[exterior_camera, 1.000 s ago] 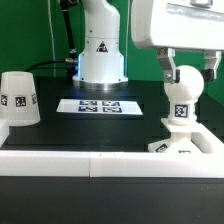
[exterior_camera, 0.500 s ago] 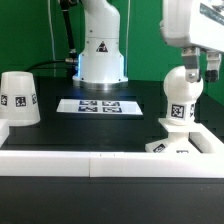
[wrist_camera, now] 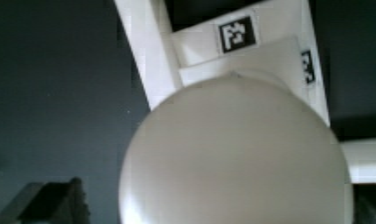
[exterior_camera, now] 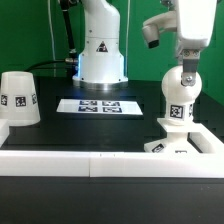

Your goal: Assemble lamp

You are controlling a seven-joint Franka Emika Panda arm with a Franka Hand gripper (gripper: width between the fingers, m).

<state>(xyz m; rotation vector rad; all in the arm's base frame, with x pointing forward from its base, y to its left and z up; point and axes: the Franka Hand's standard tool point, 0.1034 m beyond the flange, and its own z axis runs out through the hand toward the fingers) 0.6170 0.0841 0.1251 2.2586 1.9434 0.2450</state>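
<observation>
**Standing on its base, the bulb sits under a spread end effector**

The white plastic round-headed bulb on a cylindrical stem [exterior_camera: 178, 100] is upright at the exterior view's right. A black-and-white square tag faces the camera on its stem. It stands on the flat square white base [exterior_camera: 181, 146], which lies just behind the long white front rail [exterior_camera: 90, 160]. How the stem meets the base cannot be made out.

The end effector [exterior_camera: 184, 74], slightly tilted, reaches down around the top of the bulb's head with its jaws spread wide. Only one dark finger shows in the exterior view, crossing the top of the head, and the other is hidden. Whether any pad touches the plastic I cannot tell. The arm above it is cut off by the frame's top.

In the wrist view the bulb's head [wrist_camera: 229, 160] fills most of the picture, blurred and very near. Two dark fingers peek in, one at each bottom corner. Behind the head lies white plastic with two square tags [wrist_camera: 194, 45]. Whether that is base or rail I cannot tell.

The white truncated-cone shade [exterior_camera: 18, 98] stands narrow end up, well apart at the exterior view's left, clipped by the frame edge. Between the two, further back on the black surface [exterior_camera: 50, 128], lies the marker board [exterior_camera: 98, 105], in front of the big white robot pedestal [exterior_camera: 100, 50].
</observation>
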